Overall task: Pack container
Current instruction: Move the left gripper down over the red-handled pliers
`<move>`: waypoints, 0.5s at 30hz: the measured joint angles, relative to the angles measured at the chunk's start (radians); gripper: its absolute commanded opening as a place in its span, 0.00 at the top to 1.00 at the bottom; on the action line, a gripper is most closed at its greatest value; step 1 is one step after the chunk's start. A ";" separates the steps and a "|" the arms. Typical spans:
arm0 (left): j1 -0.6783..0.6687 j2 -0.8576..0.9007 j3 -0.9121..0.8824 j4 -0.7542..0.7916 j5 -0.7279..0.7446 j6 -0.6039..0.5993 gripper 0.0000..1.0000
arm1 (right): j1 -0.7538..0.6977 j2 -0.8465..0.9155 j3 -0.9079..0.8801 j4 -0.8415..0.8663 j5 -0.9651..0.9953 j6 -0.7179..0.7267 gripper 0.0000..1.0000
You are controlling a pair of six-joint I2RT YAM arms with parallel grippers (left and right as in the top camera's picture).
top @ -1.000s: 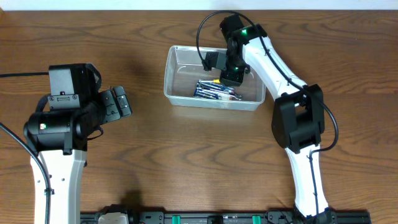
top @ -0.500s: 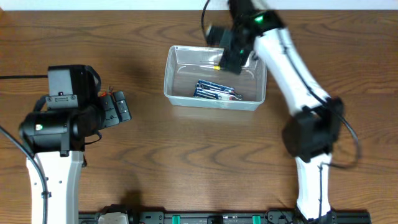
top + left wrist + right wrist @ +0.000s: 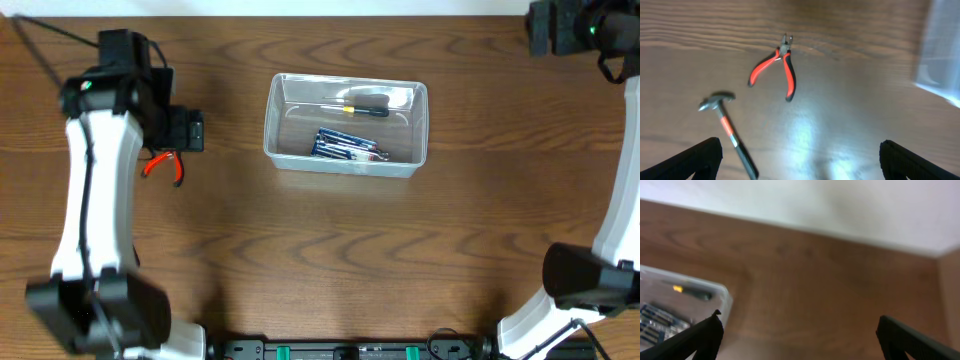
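Note:
The clear plastic container (image 3: 345, 78) stands at the middle back of the table. In it lie a screwdriver (image 3: 362, 108) with a black and yellow handle and a blue pack (image 3: 345, 146). My right gripper (image 3: 545, 28) is open and empty at the far right back corner, well away from the container (image 3: 722, 297). My left gripper (image 3: 190, 132) is open and empty left of the container, above red-handled pliers (image 3: 163, 165). The left wrist view shows the pliers (image 3: 777, 62) and a small hammer (image 3: 727, 132) on the table ahead of the open jaws (image 3: 800, 160).
The container's blurred edge (image 3: 940, 55) shows at the right of the left wrist view. A pale wall (image 3: 840, 205) runs behind the table's back edge. The hammer is hidden under my left arm in the overhead view.
My right arm has pulled out of the container to the far right corner, leaving the screwdriver inside. My left arm has swung to the back left, over the pliers.

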 measured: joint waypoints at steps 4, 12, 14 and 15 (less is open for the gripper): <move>0.017 0.155 -0.003 0.025 -0.001 0.022 0.02 | -0.034 0.041 -0.023 -0.029 0.001 0.035 0.01; 0.064 0.356 -0.003 0.041 0.008 0.026 0.02 | -0.037 0.042 -0.025 -0.033 0.000 0.050 0.01; 0.079 0.390 -0.003 0.063 0.008 0.026 0.02 | -0.037 0.042 -0.025 -0.036 0.000 0.050 0.01; 0.084 0.400 -0.004 0.075 0.008 0.026 0.01 | -0.037 0.042 -0.025 -0.041 0.000 0.050 0.01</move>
